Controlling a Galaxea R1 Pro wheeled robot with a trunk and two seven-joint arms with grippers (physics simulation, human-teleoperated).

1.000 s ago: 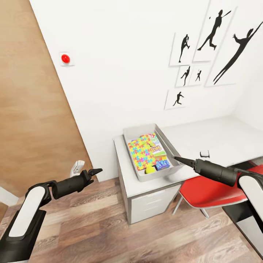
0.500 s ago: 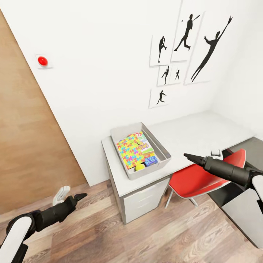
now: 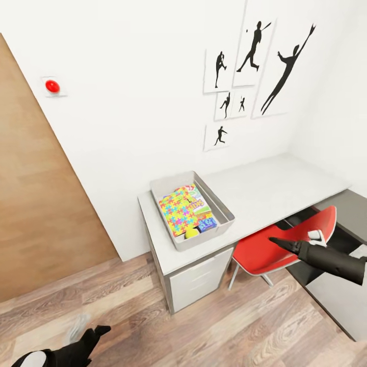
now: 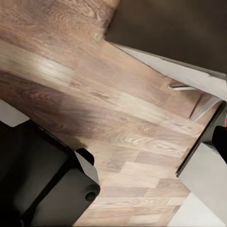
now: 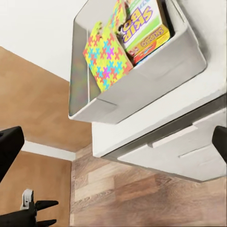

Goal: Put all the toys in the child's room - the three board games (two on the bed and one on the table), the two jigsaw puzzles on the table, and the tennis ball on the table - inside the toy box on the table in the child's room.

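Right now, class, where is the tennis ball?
In the head view, the tennis ball lies inside the toy box at its near end, beside the jigsaw puzzles and a blue board game.

From my seat I count one toy box (image 3: 223,205) on the surface (image 3: 265,188), with one jigsaw puzzle (image 3: 178,214) face showing in it, one Skip-Bo box (image 5: 144,26), one small blue game box (image 3: 208,224) and one tennis ball (image 3: 191,233). One red chair (image 3: 265,250). Six silhouette prints (image 3: 252,66) on the wall, one red button (image 3: 52,86). Two grippers: left (image 3: 99,331), right (image 3: 278,240).
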